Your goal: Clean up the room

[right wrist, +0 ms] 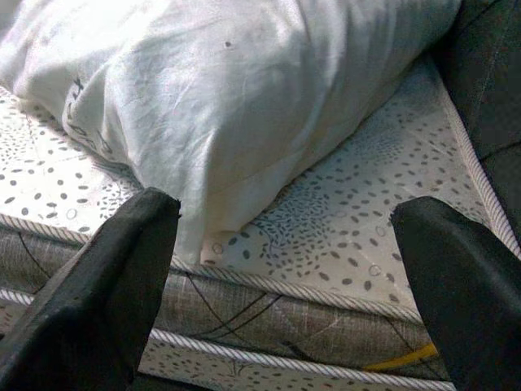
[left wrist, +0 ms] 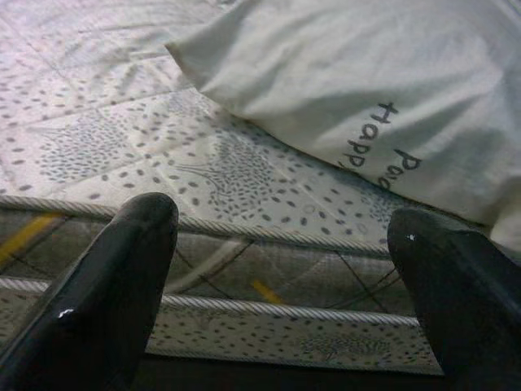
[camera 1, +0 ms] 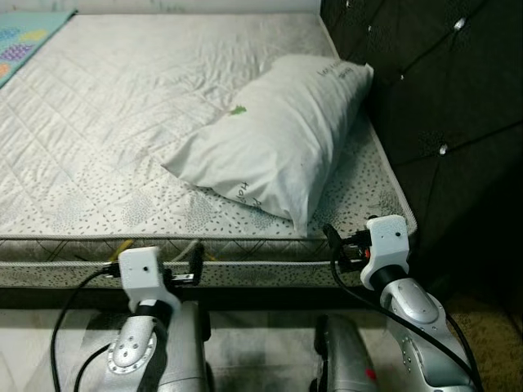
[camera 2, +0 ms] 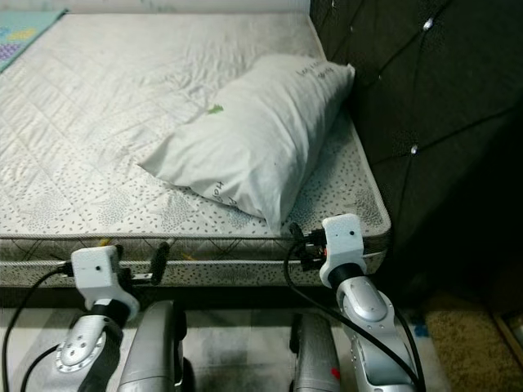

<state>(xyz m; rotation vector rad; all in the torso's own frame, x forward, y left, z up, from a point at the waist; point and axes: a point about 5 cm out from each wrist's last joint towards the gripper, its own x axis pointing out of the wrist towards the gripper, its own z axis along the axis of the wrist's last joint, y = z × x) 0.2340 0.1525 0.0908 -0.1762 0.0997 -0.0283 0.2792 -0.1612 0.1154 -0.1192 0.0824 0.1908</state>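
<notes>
While held low before the speckled white mattress (camera 1: 98, 163), left pincer (left wrist: 277, 269) and right pincer (right wrist: 285, 277) spread wide, gripping nothing; crumpled white pillow (camera 1: 278, 135) lying right of centre.

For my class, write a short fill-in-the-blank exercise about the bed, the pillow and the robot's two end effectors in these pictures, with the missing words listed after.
1. The white pillow lies on the ____.
2. One end of the pillow leans against the dark tufted ____.
3. The left end effector and the right end effector both have their fingers ____.
4. Both end effectors sit low at the mattress edge and hold ____.

Missing words: mattress; headboard; open; nothing
</notes>
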